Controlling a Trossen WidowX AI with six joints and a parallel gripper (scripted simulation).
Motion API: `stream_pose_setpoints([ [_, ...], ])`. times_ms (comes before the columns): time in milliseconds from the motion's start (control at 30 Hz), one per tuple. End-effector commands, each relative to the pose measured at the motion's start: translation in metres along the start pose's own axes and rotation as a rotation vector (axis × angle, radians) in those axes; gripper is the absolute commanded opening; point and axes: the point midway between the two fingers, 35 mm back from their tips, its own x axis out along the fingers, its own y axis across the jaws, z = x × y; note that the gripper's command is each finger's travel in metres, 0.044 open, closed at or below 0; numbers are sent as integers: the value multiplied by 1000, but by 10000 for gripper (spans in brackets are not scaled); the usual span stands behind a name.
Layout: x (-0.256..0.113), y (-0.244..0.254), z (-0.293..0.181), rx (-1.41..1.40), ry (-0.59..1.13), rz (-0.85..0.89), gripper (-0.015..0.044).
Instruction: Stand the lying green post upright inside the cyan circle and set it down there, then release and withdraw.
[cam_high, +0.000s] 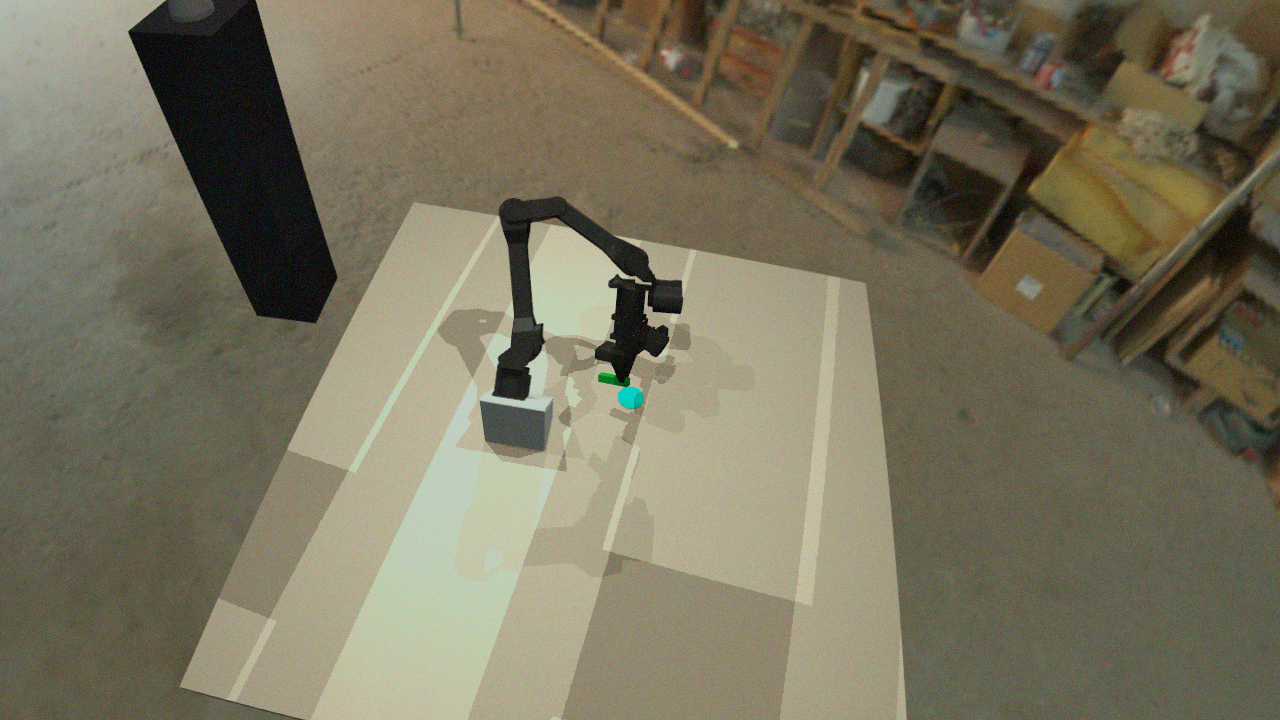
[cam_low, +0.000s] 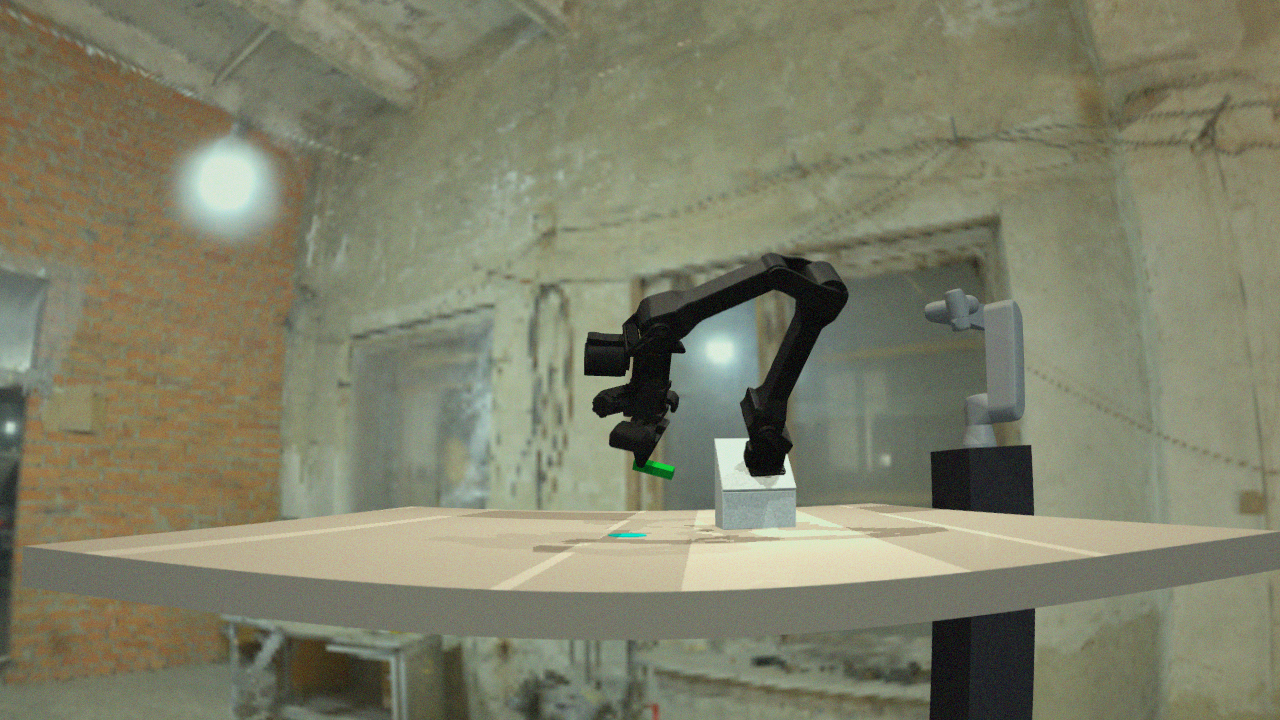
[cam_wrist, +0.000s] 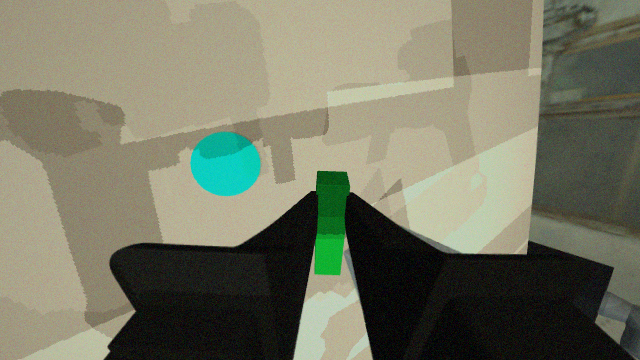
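The green post (cam_high: 611, 378) (cam_low: 657, 470) (cam_wrist: 330, 225) is held in the air, close to level, with a slight tilt in the exterior view. My gripper (cam_high: 624, 379) (cam_low: 641, 462) (cam_wrist: 331, 199) is shut on it near one end and points down, well above the table. The cyan circle (cam_high: 631, 397) (cam_low: 627, 535) (cam_wrist: 225, 164) lies flat on the table, with nothing standing on it. In the wrist view it is to the left of the post and a little higher in the picture. Part of it lies in shadow.
The arm's grey base block (cam_high: 516, 422) (cam_low: 755, 508) stands on the table (cam_high: 716, 501) (cam_low: 429, 573), beside the circle. A tall black pedestal (cam_high: 237, 170) (cam_low: 981, 479) stands off the table and carries a grey arm (cam_low: 1003, 358).
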Motion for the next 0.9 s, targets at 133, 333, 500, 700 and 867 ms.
stream_pose_setpoints([
  [133,4,-3,-2,4,-36,-35,23],
  [333,5,-3,-2,5,-68,-55,23],
  [500,5,-3,-2,5,-96,-70,23],
  [700,6,-4,-1,7,-130,-87,23],
  [867,6,-4,-1,9,-160,-99,23],
])
